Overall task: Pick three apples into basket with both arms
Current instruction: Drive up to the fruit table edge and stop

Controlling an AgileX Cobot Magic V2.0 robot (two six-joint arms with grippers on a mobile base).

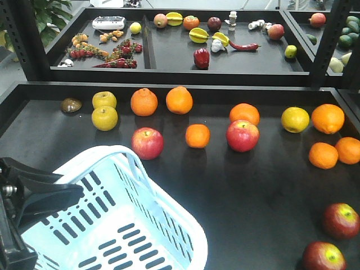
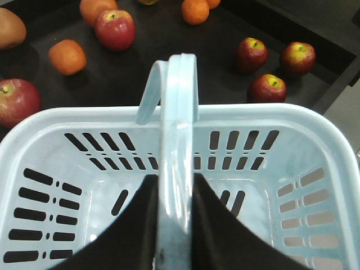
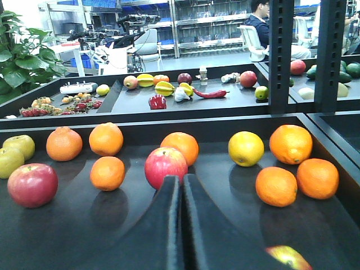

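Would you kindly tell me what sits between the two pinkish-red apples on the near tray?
One small orange lies between the left pinkish-red apple and the right pinkish-red apple, shown in the front-facing view.

Glossy plastic on a matt black tray

The basket (image 2: 270,115) is smooth, shiny pale plastic. The apples (image 2: 266,89) at upper right have waxy, glinting skins, the oranges (image 1: 179,100) duller ones. The tray (image 1: 253,185) is matt black.
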